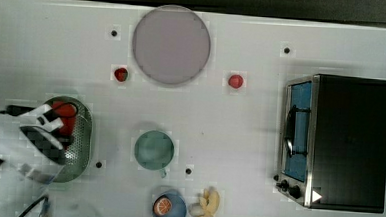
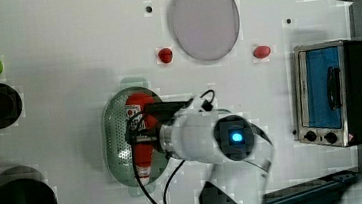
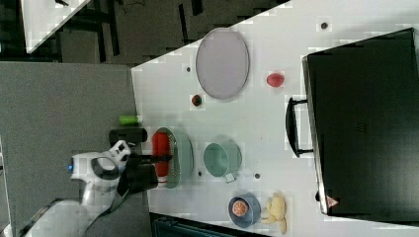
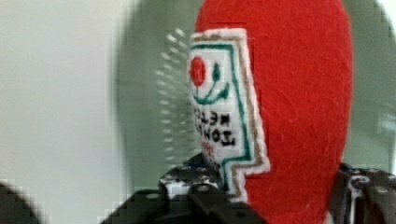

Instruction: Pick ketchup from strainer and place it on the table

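Observation:
The ketchup (image 2: pixel 138 104), a red bottle with a white-and-red label, is held in my gripper above the pale green strainer (image 2: pixel 114 133) on the white table (image 1: pixel 240 126). In the top view the ketchup (image 1: pixel 64 113) shows red above the strainer (image 1: pixel 83 133) at the top view's left, partly hidden by the arm. My gripper (image 2: pixel 142 134) reaches down over the bottle's middle. The wrist view has the ketchup (image 4: pixel 299 93) between the two dark fingers (image 4: pixel 187 191), which press on both sides of it, with the strainer's perforated wall (image 4: pixel 149 102) behind. From the right view, the gripper (image 3: pixel 160 158) sits over the ketchup (image 3: pixel 159 142).
A teal cup (image 1: pixel 154 150) stands right of the strainer in the top view. A grey-lilac plate (image 1: pixel 171 45) lies at the back with two small red fruits (image 1: pixel 121 74) (image 1: pixel 235 81) beside it. A toaster oven (image 1: pixel 339 141) is at the top view's right; a blue bowl (image 1: pixel 168 208) and bananas (image 1: pixel 208 204) sit near the front.

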Robot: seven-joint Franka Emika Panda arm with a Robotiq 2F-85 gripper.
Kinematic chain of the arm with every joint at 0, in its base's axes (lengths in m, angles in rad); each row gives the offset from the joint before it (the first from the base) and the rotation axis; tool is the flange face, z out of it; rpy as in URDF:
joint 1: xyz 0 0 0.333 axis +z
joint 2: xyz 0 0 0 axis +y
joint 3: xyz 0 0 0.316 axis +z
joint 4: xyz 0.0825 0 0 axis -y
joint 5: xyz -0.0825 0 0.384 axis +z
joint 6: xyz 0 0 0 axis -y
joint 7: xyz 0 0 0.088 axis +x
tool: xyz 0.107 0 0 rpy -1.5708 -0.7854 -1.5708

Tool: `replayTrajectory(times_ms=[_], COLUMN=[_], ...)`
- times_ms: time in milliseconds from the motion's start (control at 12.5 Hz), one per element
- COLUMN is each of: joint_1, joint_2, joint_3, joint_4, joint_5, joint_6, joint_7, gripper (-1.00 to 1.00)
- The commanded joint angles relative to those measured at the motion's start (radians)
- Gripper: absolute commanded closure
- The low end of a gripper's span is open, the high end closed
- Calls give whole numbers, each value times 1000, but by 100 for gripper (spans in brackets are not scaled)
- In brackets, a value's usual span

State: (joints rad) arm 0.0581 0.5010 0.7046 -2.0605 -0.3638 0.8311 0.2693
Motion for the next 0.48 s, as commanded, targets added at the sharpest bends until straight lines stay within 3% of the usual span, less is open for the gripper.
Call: replayTrajectory(times_ms=[80,480], joint_1=[-54,-135], joint_2=[-170,-277], joint_3=[66,24], joint_4=[59,113], joint_5=[110,142], joint_6=[-86,-290], joint_7=[30,-134], gripper=[-21,-21])
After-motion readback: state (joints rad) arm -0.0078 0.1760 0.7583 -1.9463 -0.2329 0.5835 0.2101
